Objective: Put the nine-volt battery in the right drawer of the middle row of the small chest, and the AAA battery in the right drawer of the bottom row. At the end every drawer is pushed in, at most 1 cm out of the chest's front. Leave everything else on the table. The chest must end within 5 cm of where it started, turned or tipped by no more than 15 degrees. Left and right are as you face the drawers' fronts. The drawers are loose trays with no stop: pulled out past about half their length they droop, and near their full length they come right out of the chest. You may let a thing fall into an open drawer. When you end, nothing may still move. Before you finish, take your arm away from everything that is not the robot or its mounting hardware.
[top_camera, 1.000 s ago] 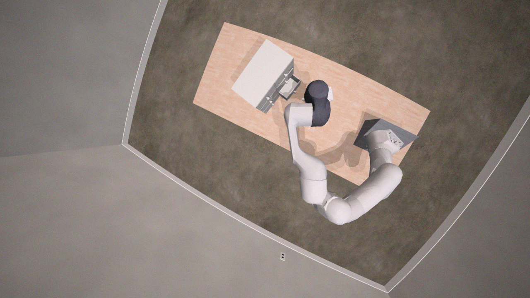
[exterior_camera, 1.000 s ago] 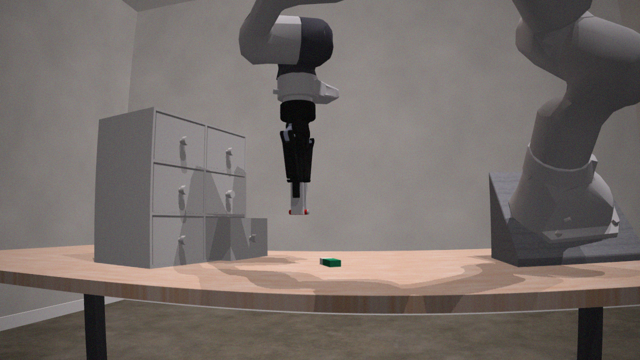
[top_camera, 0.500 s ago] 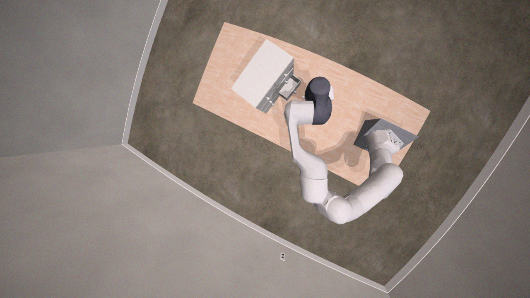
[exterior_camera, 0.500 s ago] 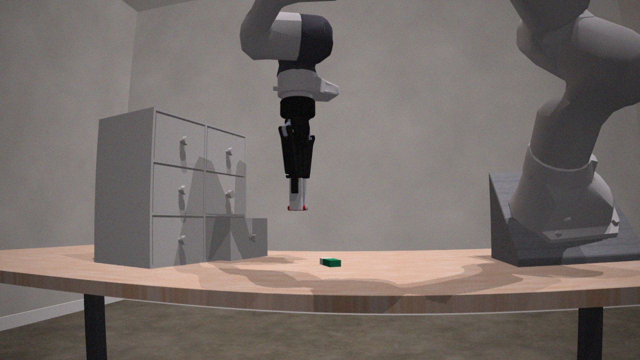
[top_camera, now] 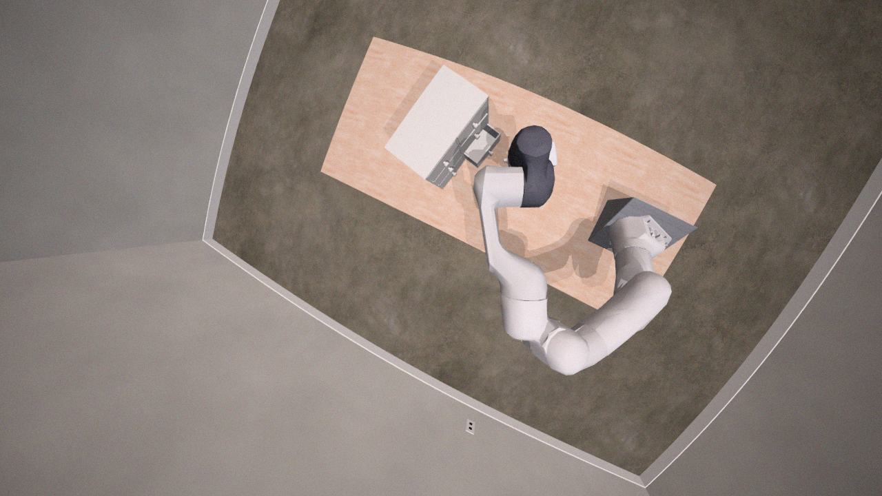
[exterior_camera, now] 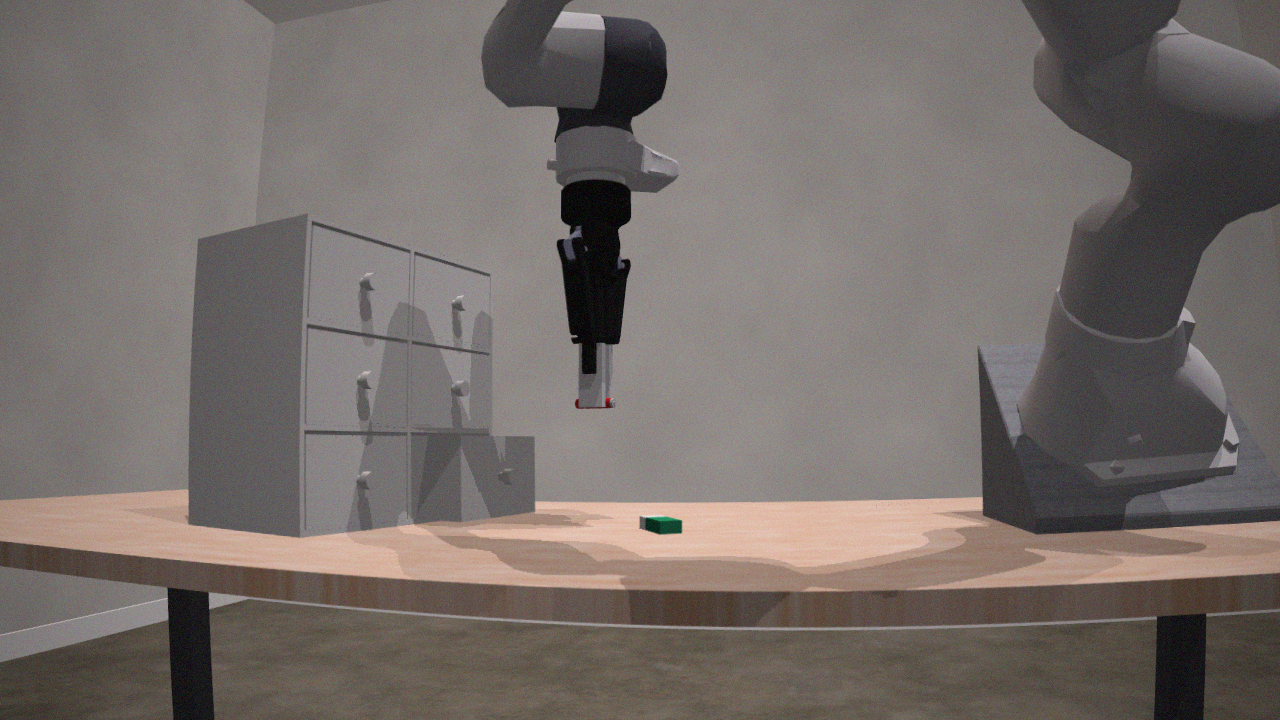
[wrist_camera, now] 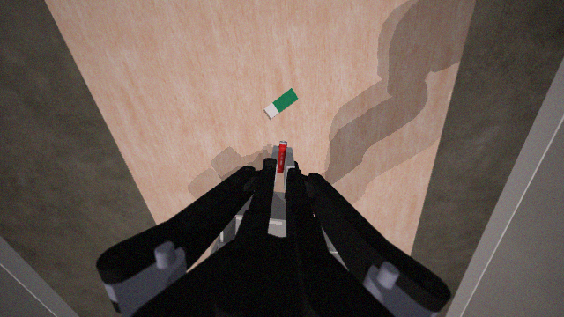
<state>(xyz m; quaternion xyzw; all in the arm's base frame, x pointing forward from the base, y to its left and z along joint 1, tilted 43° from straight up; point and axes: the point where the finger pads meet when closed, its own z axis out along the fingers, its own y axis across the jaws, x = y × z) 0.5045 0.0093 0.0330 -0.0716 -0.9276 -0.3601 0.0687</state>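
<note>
The pulled-out bottom right drawer (top_camera: 482,147) (exterior_camera: 497,476) juts from the chest (top_camera: 436,122) (exterior_camera: 247,385), its top open to reach from above

Small lift with the red battery over the last second

So the black two-finger gripper (exterior_camera: 595,385) (wrist_camera: 281,155) is a bit higher above the counter now, and the slim red cylindrical battery (exterior_camera: 578,403) (wrist_camera: 281,158) with a silver end went up with it. Seen from the top, the arm's rounded dark wrist section (top_camera: 534,140) (exterior_camera: 637,67) slid slightly toward the upper edge of the view. Oh, and the arm's shadow (exterior_camera: 391,367) crept higher up the front of the grey boxy chest (top_camera: 435,120) (exterior_camera: 246,385).
</note>
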